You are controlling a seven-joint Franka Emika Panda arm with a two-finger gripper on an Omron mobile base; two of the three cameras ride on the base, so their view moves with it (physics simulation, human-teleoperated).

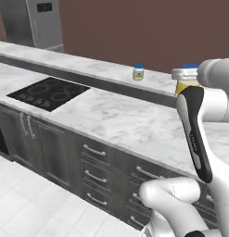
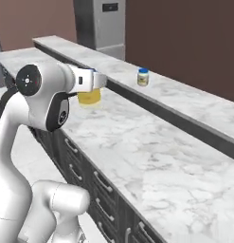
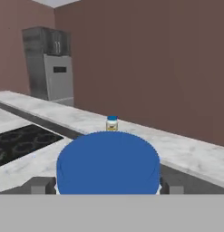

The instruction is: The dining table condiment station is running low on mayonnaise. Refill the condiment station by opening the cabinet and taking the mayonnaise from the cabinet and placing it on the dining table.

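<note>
My gripper is shut on the mayonnaise, a squat jar with pale yellow contents and a blue lid. In the hand view its blue lid sits between my dark fingertips. The left base view has the mayonnaise partly behind my forearm. The jar hangs over the lower level of the dining table, a long white marble island in two levels. I cannot tell whether it touches the top. The cabinet is out of view.
A second small blue-lidded jar stands on the table's raised back level. A black cooktop lies in the lower level to the left. Dark drawer fronts run below. A steel fridge stands at the far end.
</note>
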